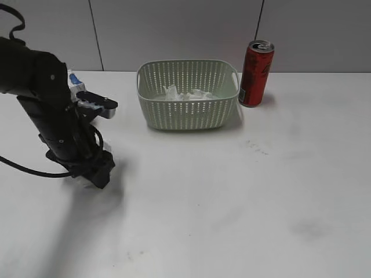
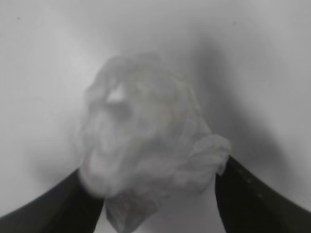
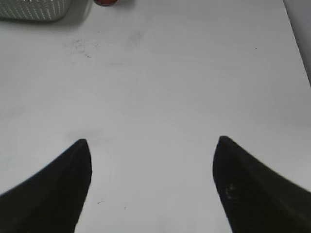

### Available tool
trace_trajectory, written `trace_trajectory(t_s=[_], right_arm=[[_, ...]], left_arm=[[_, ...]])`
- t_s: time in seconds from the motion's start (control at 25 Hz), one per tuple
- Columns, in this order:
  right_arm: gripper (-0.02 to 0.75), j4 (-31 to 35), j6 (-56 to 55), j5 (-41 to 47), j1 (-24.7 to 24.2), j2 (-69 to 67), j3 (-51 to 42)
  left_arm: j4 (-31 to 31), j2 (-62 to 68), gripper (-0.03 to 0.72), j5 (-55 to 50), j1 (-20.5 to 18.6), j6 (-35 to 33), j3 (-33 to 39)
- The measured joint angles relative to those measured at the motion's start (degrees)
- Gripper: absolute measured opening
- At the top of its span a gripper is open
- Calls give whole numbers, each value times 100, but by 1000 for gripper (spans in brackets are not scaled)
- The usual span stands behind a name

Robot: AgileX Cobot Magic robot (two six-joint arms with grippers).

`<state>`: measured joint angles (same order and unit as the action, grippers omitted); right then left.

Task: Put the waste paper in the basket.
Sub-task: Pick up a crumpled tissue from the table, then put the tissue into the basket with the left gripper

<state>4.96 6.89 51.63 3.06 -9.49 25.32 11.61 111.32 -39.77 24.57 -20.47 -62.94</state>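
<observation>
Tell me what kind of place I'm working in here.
Probably a lab or test bench, not a home: a bare white table, plain grey panelled wall, and just a few staged props, the basket and a red can.

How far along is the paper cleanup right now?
Some white paper already lies in the basket; how many wads cannot be told. In hand: the left tool is down at the table, its fingers on either side of another wad, not yet gripping it. The right tool is open over bare table. Left: lift that wad across and drop it in the basket. No other loose paper shows.
</observation>
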Motion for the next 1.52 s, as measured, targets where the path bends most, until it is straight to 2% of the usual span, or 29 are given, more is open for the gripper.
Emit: trace_trajectory(t_s=[0.24, 0.36, 0.48, 0.64, 0.72, 1.0, 1.32, 1.52], right_arm=[[589, 12, -91, 210, 0, 916, -117], [589, 12, -145, 223, 0, 978, -122], [589, 12, -169, 223, 0, 978, -122], [589, 12, -170, 223, 0, 978, -122], [589, 12, -175, 223, 0, 978, -122], [589, 12, -198, 223, 0, 978, -122], [589, 6, -206, 223, 0, 978, -122], [589, 6, -206, 228, 0, 978, -122]], left_arm=[[31, 225, 536, 258, 0, 0, -48], [-18, 255, 505, 378, 12, 0, -67], [-108, 263, 375, 434, 12, -5, -71], [-162, 275, 103, 446, 12, -5, -102], [-162, 264, 22, 434, 12, -5, -102], [-126, -237, 6, 284, 12, -5, -193], [6, -693, 4, 411, 12, -5, -1624], [153, -682, 3, 1261, 72, -5, -2116]])
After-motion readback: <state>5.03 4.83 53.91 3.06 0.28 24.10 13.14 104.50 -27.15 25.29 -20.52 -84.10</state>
